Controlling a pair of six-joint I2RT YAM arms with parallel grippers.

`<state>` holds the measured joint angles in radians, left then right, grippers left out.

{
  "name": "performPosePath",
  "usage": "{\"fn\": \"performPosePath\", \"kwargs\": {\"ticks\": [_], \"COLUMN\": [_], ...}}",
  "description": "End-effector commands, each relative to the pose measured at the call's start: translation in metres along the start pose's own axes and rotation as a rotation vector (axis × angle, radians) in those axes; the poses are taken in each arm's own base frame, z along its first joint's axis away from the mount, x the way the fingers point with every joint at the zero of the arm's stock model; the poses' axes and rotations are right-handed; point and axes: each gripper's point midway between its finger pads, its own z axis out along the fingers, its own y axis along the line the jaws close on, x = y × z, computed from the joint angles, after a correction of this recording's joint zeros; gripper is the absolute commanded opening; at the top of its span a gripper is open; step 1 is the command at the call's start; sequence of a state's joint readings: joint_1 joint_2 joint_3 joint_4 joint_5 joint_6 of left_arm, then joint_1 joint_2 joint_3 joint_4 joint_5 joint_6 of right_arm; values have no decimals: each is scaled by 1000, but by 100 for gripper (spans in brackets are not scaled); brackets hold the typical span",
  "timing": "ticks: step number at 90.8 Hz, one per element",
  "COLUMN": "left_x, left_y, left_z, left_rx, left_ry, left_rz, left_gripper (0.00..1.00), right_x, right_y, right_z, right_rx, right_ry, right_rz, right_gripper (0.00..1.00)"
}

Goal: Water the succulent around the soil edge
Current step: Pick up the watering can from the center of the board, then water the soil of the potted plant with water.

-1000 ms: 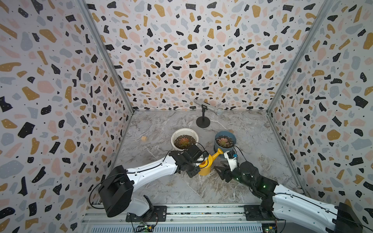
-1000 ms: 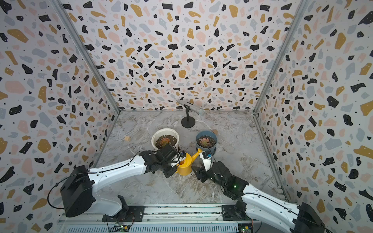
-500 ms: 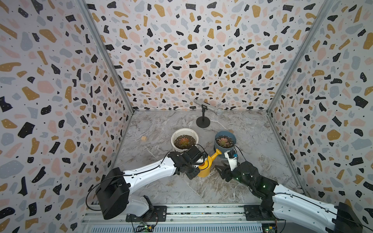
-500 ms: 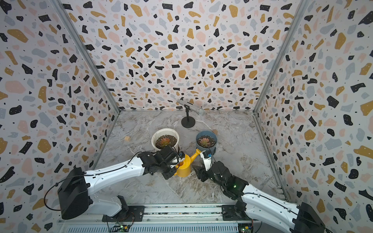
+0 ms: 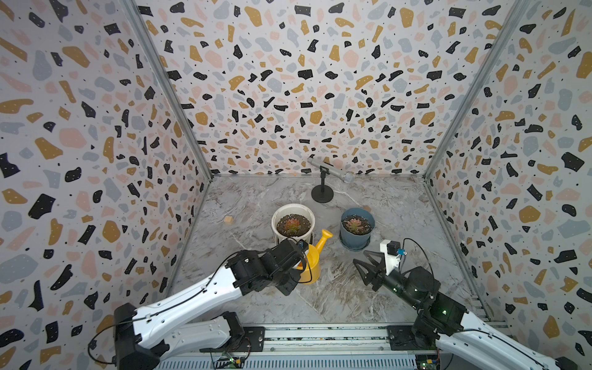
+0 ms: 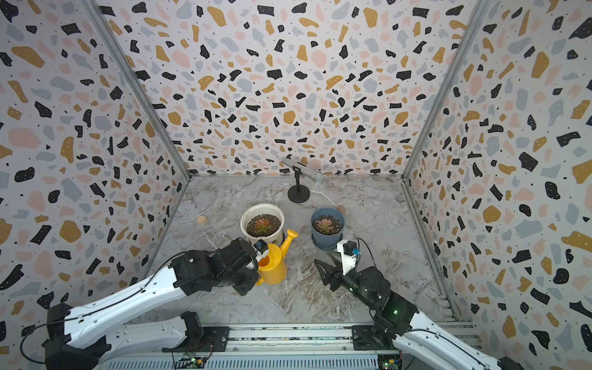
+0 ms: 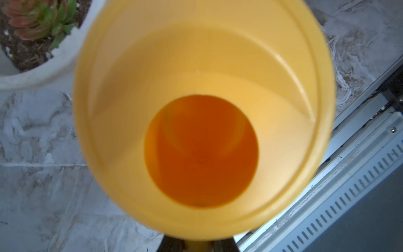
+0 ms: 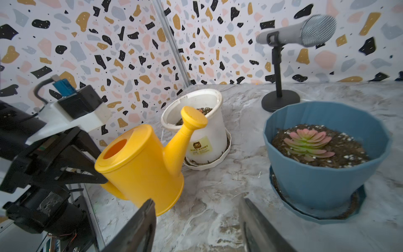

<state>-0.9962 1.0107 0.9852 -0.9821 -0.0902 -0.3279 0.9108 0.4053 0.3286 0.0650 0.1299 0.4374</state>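
Terrazzo-patterned walls close in a marble-look bench (image 5: 384,288), with a microphone on a stand (image 5: 330,169) at the back and a small wooden block (image 5: 228,219) off towards the left wall.

We see the succulent (image 8: 308,141) sitting in the middle of its blue-grey pot (image 5: 355,242). The pot stands on a matching saucer on the right half of the bench, in front of the microphone. The soil edge (image 8: 349,157), dark and flecked with white grit, rings the rosette just inside the rim.

Beside it to the left stands a wider white pot (image 5: 293,207) holding a similar rosette.

The left claw (image 8: 102,176) is clamped on the handle of the yellow watering can (image 8: 141,165), which is in front of the white pot and looks slightly tilted. We cannot tell whether its base touches the bench. Its spout head (image 5: 326,234) lies just beside the white pot, short of the blue-grey one.

The right claw (image 8: 196,199) is held up in front of the blue-grey pot with its jaws parted and nothing between them.
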Motion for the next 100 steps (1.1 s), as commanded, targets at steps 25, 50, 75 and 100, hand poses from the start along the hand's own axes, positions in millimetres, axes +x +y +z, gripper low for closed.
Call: {"fn": "performPosePath", "kwargs": {"ticks": [25,50,75,100], "left_x": [3,1,6,6], "left_y": [17,26,17,20], "left_z": [-55,-88,-121,-119], "left_rx": [-91,-147,-113,-192], "left_ry": [6,52,175,340], "left_rz": [-129,-151,-146,-180], "left_gripper": [0,0,0,0], "right_x": [-74,-12,7,4], "right_y": [-26,-64,-78,-78], "right_z": [38,74,84,81], "right_rx": [359,469,535,535], "right_ry": [33,156,199,188], "right_rz": [-191,-211,-234,-237], "right_gripper": [60,59,55,53]}}
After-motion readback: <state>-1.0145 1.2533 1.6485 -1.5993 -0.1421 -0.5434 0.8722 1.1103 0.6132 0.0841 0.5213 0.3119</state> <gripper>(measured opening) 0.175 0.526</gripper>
